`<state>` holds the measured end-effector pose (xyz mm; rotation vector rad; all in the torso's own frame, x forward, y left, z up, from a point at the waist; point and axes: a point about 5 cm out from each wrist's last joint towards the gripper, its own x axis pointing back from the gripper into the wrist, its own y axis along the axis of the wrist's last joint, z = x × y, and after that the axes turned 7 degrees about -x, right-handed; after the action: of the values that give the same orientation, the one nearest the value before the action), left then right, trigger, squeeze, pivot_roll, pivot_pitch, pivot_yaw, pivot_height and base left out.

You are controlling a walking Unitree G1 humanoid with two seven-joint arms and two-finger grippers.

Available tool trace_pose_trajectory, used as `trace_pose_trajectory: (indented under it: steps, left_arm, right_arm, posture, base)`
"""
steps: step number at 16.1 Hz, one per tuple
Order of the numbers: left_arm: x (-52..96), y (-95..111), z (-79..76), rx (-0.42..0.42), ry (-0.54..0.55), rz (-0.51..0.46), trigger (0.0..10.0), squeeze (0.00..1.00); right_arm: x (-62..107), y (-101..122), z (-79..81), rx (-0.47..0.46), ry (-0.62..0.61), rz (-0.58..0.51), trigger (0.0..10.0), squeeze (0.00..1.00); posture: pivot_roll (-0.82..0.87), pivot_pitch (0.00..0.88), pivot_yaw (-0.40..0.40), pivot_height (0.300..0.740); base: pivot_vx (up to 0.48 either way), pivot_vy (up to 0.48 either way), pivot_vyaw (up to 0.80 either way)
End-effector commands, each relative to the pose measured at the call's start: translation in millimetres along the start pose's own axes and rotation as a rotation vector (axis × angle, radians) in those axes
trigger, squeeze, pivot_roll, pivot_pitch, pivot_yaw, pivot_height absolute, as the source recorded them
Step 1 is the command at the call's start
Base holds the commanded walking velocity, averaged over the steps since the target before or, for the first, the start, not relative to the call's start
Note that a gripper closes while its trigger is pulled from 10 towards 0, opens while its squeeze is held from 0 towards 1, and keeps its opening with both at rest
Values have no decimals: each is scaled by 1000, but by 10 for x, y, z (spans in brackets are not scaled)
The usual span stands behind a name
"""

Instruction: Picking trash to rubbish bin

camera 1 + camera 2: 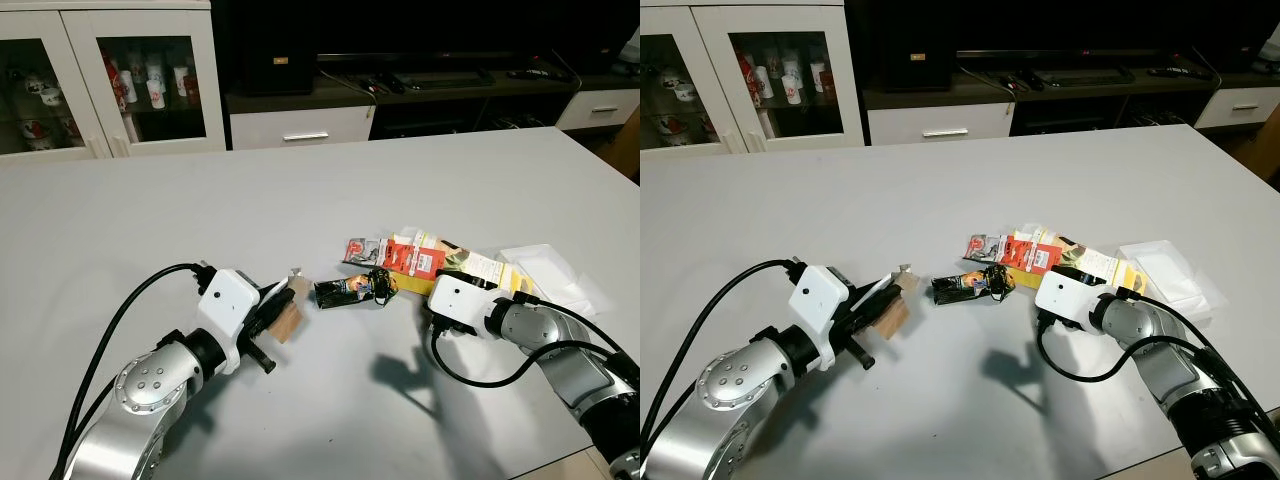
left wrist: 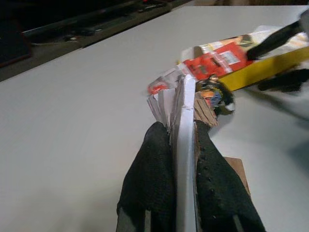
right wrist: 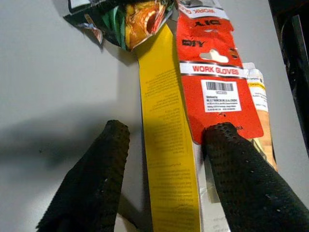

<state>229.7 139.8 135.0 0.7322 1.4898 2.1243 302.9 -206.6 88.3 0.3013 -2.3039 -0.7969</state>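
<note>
Holding: left gripper (image 1: 283, 312) clenched on flat card scrap (image 2: 185, 125), kept clear of table (image 1: 150, 210) for binning.
Reaching: right gripper (image 3: 161, 179), fingers spread, straddling yellow strip (image 3: 166, 145).
Trash pile: at 2 o'clock from left gripper; red work-gloves card (image 3: 215, 82), crumpled dark wrapper (image 1: 345, 289).

A flat brown-and-white cardboard scrap (image 1: 288, 318) sits at seven o'clock, held edge-up. At three o'clock lie a black snack wrapper (image 1: 347, 290), a red "Work Gloves" card (image 3: 217, 87) and a yellow strip (image 3: 166, 140), overlapping.
</note>
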Motion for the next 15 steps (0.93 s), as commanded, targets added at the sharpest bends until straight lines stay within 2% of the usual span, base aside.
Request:
trace_pose_trajectory:
  steps: [1, 5, 12, 15]
  left_arm:
    - [13, 85, -40, -7, -43, -46, 10000, 0]
    - [49, 93, -112, -11, -130, -51, 10000, 0]
    - [46, 89, -91, -20, -118, -50, 10000, 0]
    - [42, 88, -79, -23, -112, -51, 10000, 0]
  right_arm:
    - [10, -35, -34, -25, 6, 13, 0, 0]
    - [15, -24, -37, -41, 25, 2, 0, 0]
    - [21, -17, -46, -60, 47, -10, 0, 0]
    - [50, 68, -109, -114, 45, -62, 0, 0]
  posture:
    - [-20, 0, -84, 740]
    - [-20, 0, -86, 740]
    - [-22, 0, -89, 740]
    - [-23, 0, -90, 740]
  base:
    - [0, 0, 0]
    - [0, 0, 0]
    - [0, 0, 0]
    - [0, 0, 0]
